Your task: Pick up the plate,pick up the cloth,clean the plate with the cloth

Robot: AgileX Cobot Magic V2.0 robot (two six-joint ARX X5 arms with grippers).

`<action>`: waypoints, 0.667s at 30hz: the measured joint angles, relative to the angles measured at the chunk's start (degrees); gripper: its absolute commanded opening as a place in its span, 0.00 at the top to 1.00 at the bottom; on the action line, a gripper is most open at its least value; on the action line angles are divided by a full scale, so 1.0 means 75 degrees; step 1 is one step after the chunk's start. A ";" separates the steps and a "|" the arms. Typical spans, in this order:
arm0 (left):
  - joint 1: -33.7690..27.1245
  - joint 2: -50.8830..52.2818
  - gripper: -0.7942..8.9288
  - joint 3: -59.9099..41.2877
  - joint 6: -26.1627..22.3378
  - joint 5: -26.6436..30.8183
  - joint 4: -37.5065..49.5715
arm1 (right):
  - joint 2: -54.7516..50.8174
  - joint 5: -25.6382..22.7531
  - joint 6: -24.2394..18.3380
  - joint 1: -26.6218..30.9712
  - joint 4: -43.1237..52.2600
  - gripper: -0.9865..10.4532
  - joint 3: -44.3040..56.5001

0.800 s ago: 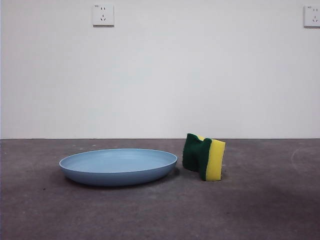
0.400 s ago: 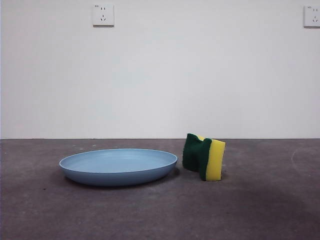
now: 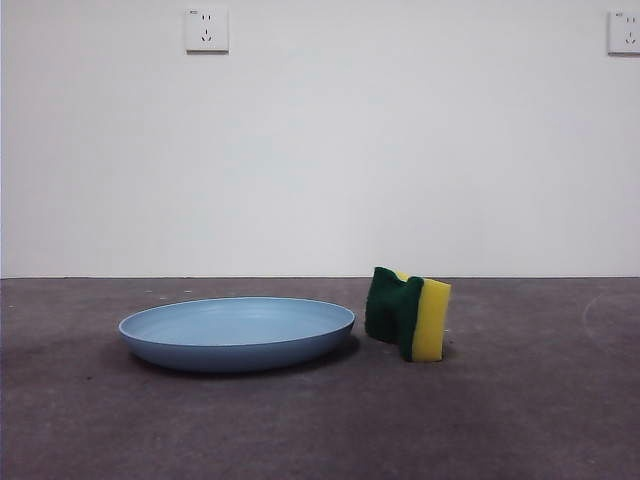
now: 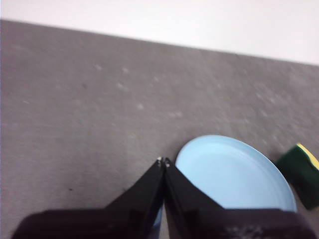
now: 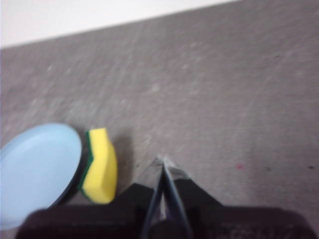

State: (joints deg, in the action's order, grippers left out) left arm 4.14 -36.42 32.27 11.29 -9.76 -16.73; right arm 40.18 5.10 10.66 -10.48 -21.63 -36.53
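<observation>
Currently we see the plate [image 3: 237, 333] flat on the grey counter [image 3: 320, 430], the cloth [image 3: 408, 318] standing on edge just beside its rim, apparently not touching. Our left gripper [image 4: 163, 162] is clenched on nothing, above the counter near the plate's edge. Right gripper [image 5: 160, 162] likewise clenched and empty, near the cloth.

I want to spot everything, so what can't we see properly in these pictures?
- Front view: neither robot hand shows; both are out of frame.
- Left wrist view: the left hand covers the near edge of the plate, and the picture's side edge cuts off the sponge.
- Right wrist view: blurry all over; the picture's edge cuts off the plate, and the sponge's green side is mostly turned away. The right hand hides the table beneath it.
</observation>
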 measured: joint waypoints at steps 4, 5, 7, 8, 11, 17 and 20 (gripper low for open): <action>0.0000 -0.1154 0.92 0.0708 -0.0163 -0.0533 -0.0420 | 0.0994 0.0551 -0.0414 0.0000 -0.0609 0.91 -0.0877; 0.0000 -0.1445 0.92 0.0874 -0.0184 -0.0679 -0.0583 | 0.1250 0.0705 -0.0513 0.0000 -0.0749 0.90 -0.1102; 0.0000 -0.1824 0.92 0.1055 -0.0210 -0.0895 -0.0676 | 0.1591 0.0868 -0.0606 0.0000 -0.0898 0.83 -0.1378; 0.0000 -0.2022 0.92 0.1122 -0.0224 -0.1061 -0.0650 | 0.1775 0.0903 -0.0638 0.0000 -0.0965 0.76 -0.1527; 0.0000 -0.2384 0.88 0.1142 -0.0239 -0.1396 -0.0560 | 0.2060 0.0918 -0.0691 0.0000 -0.0997 0.62 -0.1731; 0.0000 -0.2943 0.58 0.1145 -0.0239 -0.1845 -0.0332 | 0.2119 0.0918 -0.0714 0.0000 -0.1003 0.58 -0.1772; 0.0070 -0.3529 0.58 0.1521 -0.0239 -0.1888 -0.0469 | 0.2119 0.0918 -0.0714 0.0000 -0.1005 0.58 -0.1772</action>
State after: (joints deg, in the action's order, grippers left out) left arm 4.67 -62.89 43.68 9.50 -23.92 -20.25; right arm 56.07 11.99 5.30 -10.48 -29.17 -49.82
